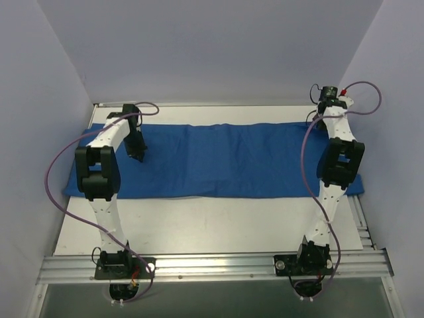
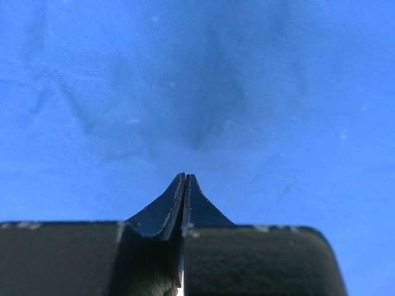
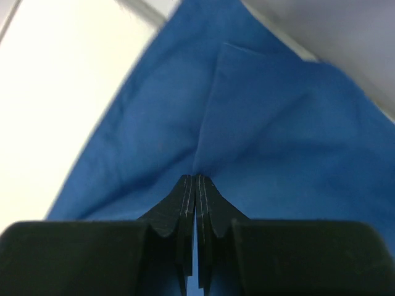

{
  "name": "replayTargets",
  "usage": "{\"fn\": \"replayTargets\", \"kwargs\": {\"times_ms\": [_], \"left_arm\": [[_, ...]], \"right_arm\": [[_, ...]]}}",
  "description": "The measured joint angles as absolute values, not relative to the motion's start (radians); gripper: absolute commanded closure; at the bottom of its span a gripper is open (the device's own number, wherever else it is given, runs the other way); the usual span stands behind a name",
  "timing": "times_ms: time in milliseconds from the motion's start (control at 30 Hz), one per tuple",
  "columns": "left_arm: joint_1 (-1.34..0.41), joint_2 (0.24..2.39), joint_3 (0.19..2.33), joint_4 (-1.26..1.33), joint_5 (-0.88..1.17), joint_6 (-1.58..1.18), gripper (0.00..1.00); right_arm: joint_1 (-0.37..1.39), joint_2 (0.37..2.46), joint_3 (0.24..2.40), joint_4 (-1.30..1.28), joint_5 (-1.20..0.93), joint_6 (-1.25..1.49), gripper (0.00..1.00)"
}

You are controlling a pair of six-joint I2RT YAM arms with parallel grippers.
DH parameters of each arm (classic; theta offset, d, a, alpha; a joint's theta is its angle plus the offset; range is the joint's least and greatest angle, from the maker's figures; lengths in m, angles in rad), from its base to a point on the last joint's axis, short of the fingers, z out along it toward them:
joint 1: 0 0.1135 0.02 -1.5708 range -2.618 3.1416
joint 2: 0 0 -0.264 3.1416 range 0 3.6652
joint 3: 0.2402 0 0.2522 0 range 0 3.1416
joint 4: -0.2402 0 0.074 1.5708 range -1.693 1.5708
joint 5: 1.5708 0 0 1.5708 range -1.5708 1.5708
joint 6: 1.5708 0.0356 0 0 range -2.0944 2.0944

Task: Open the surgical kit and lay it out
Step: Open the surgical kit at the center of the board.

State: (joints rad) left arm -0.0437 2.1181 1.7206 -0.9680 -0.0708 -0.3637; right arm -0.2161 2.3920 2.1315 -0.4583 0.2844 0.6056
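Observation:
The deep-blue drape (image 1: pixel 232 159) lies spread in a long band across the table, and fills the left wrist view (image 2: pixel 197 92). The steel tray and the instruments are out of view. My left gripper (image 1: pixel 138 154) sits over the drape's left part; its jaws (image 2: pixel 186 177) are shut with no cloth seen between them. My right gripper (image 1: pixel 320 118) is at the drape's far right corner. Its jaws (image 3: pixel 195 177) are shut where a fold of the drape (image 3: pixel 259 123) runs up from the tips.
The white tabletop (image 1: pixel 212 225) shows in front of the drape and also in the right wrist view (image 3: pixel 55 92). An aluminium rail (image 1: pixel 212 265) carries both arm bases at the near edge. Grey walls enclose the left, back and right.

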Motion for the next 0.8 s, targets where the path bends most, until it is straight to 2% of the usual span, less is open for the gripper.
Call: {"fn": "replayTargets", "kwargs": {"times_ms": [267, 600, 800], "left_arm": [[-0.011, 2.057, 1.722, -0.984, -0.028, -0.389, 0.97], [0.115, 1.995, 1.721, -0.984, 0.042, -0.424, 0.81], [0.142, 2.008, 1.751, -1.011, 0.065, -0.451, 0.72]], "right_arm": [[-0.13, 1.953, 1.653, -0.5, 0.22, 0.664, 1.0], [-0.012, 1.422, 1.071, -0.587, 0.093, 0.792, 1.0], [-0.012, 1.193, 0.939, -0.676, 0.065, 0.814, 1.0]]}}
